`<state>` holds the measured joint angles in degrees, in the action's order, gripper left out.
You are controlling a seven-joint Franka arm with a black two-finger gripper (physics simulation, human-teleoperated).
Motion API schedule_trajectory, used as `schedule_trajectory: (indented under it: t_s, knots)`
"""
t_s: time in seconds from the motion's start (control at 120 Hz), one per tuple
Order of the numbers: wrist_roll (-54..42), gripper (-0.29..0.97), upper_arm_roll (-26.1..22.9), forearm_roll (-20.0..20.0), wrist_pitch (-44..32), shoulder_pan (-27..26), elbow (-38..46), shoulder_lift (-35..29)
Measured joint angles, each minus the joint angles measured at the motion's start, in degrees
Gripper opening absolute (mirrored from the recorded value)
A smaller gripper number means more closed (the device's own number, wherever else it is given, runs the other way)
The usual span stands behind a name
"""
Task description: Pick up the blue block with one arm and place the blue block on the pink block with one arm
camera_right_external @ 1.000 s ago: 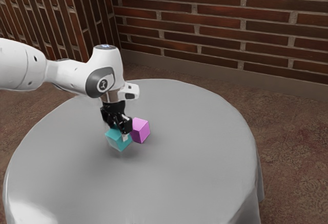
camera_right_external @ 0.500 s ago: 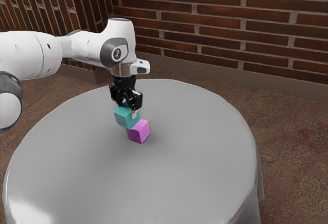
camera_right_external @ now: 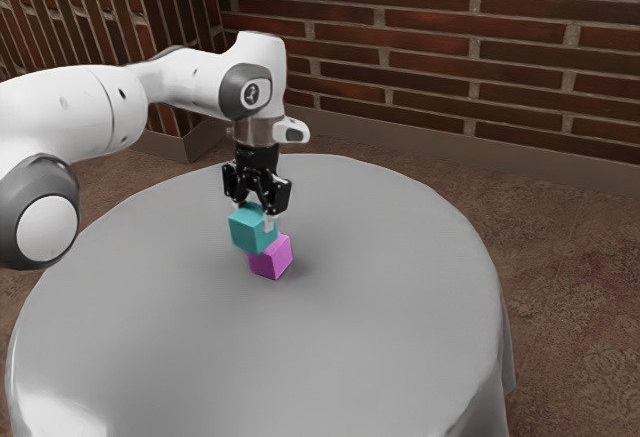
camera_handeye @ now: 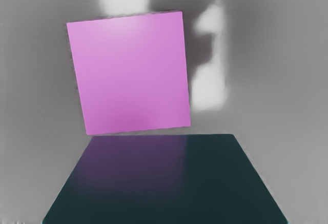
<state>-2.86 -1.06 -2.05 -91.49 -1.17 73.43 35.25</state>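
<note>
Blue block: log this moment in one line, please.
gripper: shut on blue cube | blue cube: lifted, low over pink cube, off-centre | contact: cannot tell

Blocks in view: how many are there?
2. The blue block is gripped by the end effector, just above the pink block, which rests on the gray table.

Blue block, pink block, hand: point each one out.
blue block (camera_right_external: 247,234), exterior view, on its camera-facing side.
pink block (camera_handeye: 130,73), wrist view, middle of its top face.
hand (camera_right_external: 259,209), exterior view, midway between its fingertips.
</note>
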Motion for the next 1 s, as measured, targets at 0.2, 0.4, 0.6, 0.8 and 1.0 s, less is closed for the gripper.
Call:
schedule_trajectory:
  t_s: [0.2,0.4,0.6,0.8,1.0]
  knots:
    - [0.99,0.4,-0.08,-0.47,0.0,0.03,-3.54,1.95]
    - [1.7,0.39,-0.03,-0.56,-1.51,0.59,-3.77,2.76]
    - [2.21,0.39,0.0,-0.51,-2.88,0.67,-4.37,4.42]
    - [2.54,0.39,0.08,-0.5,-3.94,0.73,-4.41,5.5]
    - [2.73,0.39,0.09,-0.51,-4.94,0.74,-4.92,6.05]
